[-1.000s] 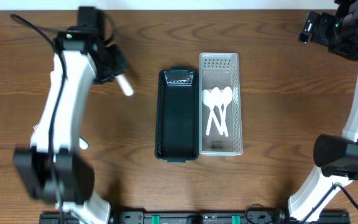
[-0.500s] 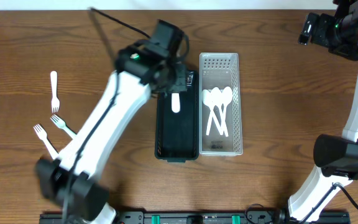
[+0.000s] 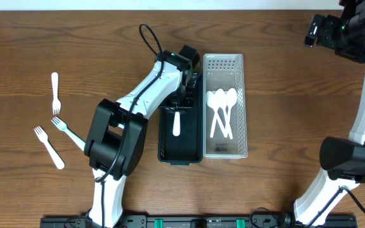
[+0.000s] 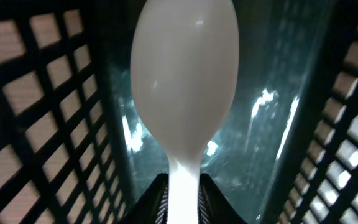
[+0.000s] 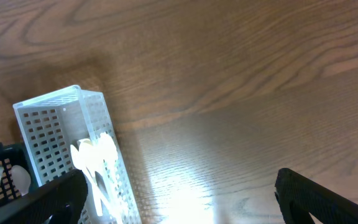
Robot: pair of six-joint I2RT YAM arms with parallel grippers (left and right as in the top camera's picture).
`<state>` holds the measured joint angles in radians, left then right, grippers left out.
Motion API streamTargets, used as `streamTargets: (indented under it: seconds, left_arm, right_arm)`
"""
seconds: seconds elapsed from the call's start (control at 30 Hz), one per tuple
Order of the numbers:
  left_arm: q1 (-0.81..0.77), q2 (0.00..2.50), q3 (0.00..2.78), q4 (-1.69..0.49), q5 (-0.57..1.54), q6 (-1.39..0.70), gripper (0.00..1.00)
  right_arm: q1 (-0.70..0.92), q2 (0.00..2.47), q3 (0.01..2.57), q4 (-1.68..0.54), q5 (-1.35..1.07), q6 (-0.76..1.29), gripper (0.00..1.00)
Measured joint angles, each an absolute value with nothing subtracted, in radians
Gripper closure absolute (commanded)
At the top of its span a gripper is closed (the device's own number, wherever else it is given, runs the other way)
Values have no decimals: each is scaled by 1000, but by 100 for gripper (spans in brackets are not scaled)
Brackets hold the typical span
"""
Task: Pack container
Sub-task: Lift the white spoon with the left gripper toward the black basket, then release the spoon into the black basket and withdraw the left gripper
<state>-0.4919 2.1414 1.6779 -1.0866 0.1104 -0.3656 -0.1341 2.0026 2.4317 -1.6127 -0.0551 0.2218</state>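
Observation:
My left gripper [image 3: 184, 101] is opening to release a white plastic spoon [image 3: 176, 121] inside the dark green basket [image 3: 165, 139]; in the left wrist view the spoon's bowl [image 4: 185, 74] fills the frame above the basket's floor, its handle between my fingers [image 4: 183, 202]. Beside it, the white perforated basket [image 3: 241, 136] holds several white spoons [image 3: 220, 111]; it also shows in the right wrist view [image 5: 48, 118]. My right gripper [image 5: 179, 196] is open and empty, high over bare table at the far right.
Three white forks lie on the table at the left: one upright [image 3: 55, 90], two slanted below it [image 3: 65, 130], [image 3: 48, 147]. The left arm stretches across the table between the forks and the baskets.
My left arm has swung from the left side over to the dark green basket and lowered the spoon into it. The right arm has not moved.

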Motion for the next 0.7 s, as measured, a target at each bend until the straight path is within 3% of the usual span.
streamTargets:
  seconds: [0.1,0.33,0.53,0.7]
  left_arm:
    - [-492,2132,1683,-1113,70,-342,75]
    - [-492,2025,1739,-1185,-20,-222,46]
    - [-469,1774,1809,-1185,-123,-159,30]
    - [-262,1577,1830,-1186,-210,-142,11]
  right_arm:
    - [-134,2003,2432,-1613,-55,222,1]
    - [-134,2003,2432,-1613,-55,222,1]
    - [-134,2003,2432,-1614,-54,222,1]
    - [-134,2003,2432,-1619,-55,222,1]
